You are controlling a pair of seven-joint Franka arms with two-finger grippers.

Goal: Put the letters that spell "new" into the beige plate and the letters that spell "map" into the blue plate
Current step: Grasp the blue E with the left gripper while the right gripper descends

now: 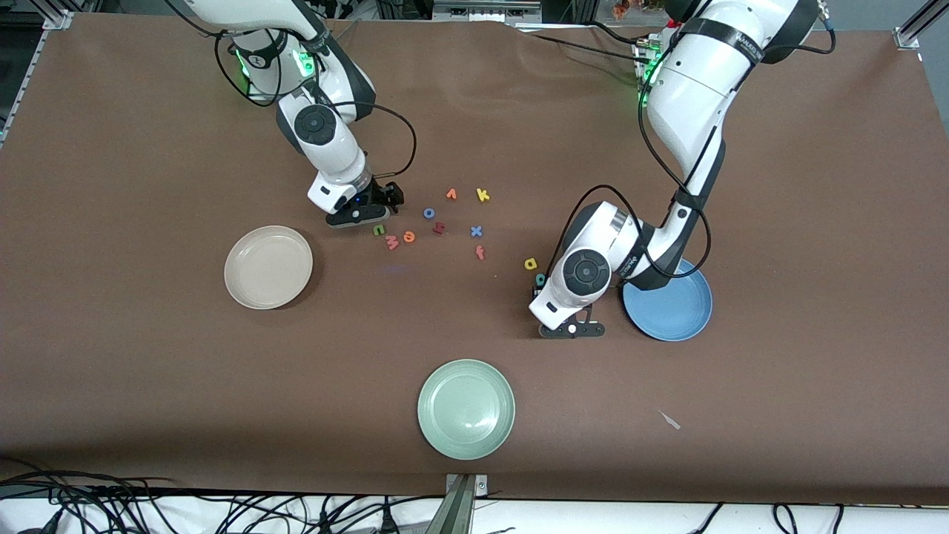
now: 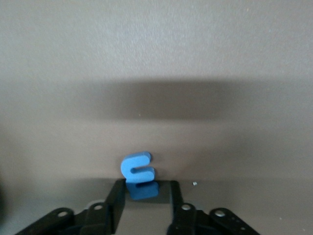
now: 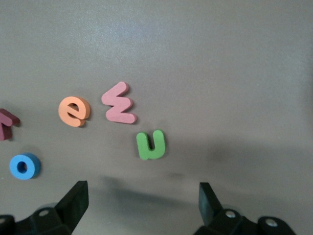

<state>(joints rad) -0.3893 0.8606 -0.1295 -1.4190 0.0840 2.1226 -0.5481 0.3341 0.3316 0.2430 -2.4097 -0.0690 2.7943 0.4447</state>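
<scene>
The blue m sits on the table between the fingers of my left gripper, which is low beside the blue plate. One finger touches the m and the other is a small gap away. In the front view my left gripper hides the m. The yellow a and teal p lie close by. My right gripper stands open over the table beside the green n, the red w and the orange e. The beige plate holds nothing.
A blue o, a yellow k, a blue x, a red f and other loose letters lie mid-table. A pale green plate sits nearer the front camera. A small scrap lies toward the left arm's end.
</scene>
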